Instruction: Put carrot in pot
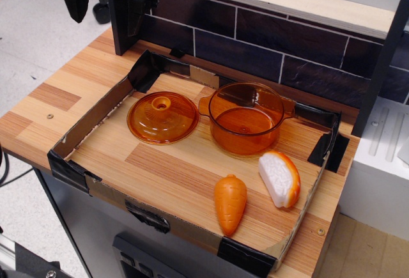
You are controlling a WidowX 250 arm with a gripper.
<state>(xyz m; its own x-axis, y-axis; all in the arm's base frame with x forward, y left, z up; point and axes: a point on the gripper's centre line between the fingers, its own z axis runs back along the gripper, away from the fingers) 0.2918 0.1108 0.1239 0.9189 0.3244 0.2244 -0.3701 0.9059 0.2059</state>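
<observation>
So amber lid (pixel 162 118) left of pot (pixel 246 119), white wedge (pixel 280 178) just beside carrot (pixel 230 202), stubby solid orange, lying on desk (pixel 172 176) front; fingers (pixel 75 0) top-left, state can't tell

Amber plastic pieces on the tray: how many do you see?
2: the pot at the back centre, empty, and its lid lying just left of it. None appear hidden.
</observation>
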